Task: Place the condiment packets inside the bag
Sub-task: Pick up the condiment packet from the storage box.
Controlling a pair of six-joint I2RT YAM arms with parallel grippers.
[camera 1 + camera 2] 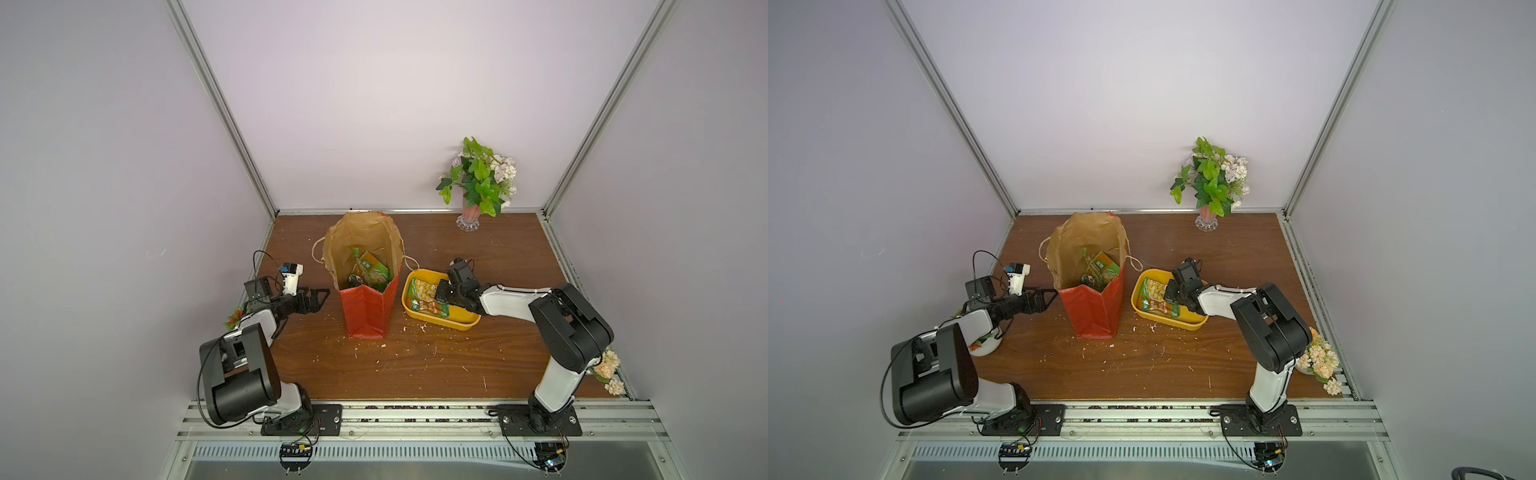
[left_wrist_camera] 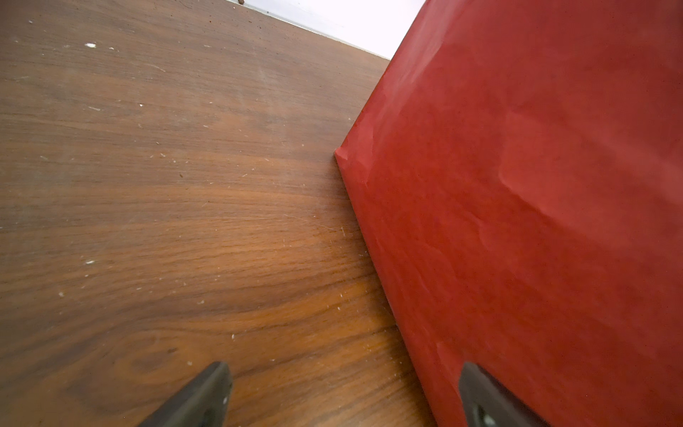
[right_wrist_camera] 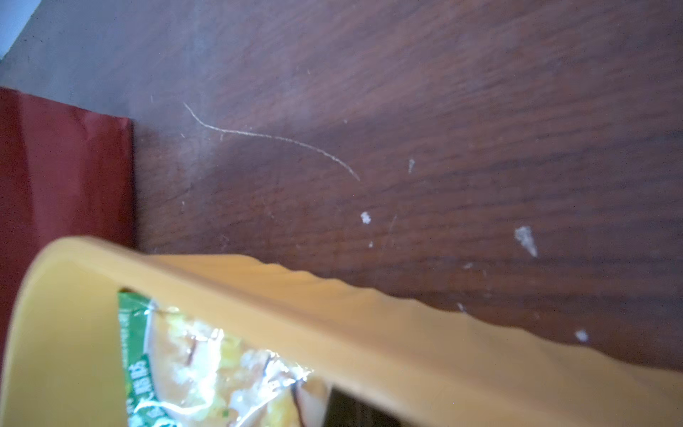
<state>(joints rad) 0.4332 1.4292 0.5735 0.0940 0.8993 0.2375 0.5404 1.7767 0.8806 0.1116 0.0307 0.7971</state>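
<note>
The red bag (image 1: 365, 307) (image 1: 1094, 311) stands upright and open at the table's middle, with green condiment packets (image 1: 372, 270) (image 1: 1104, 268) lying inside it. One more green packet (image 1: 424, 299) (image 1: 1154, 297) (image 3: 192, 362) lies in the yellow tray (image 1: 453, 324) (image 3: 332, 314) just right of the bag. My right gripper (image 1: 439, 296) (image 1: 1169, 293) is down in the tray, shut on that packet's right edge. My left gripper (image 1: 322, 297) (image 2: 342, 392) hovers open and holds nothing, low beside the bag's left wall (image 2: 517, 185).
A vase of flowers (image 1: 478, 183) stands at the back right. Small flower pots sit at the table's front left (image 1: 984, 345) and front right (image 1: 1316, 357). White crumbs are scattered over the wooden tabletop (image 1: 415, 365). Walls enclose three sides.
</note>
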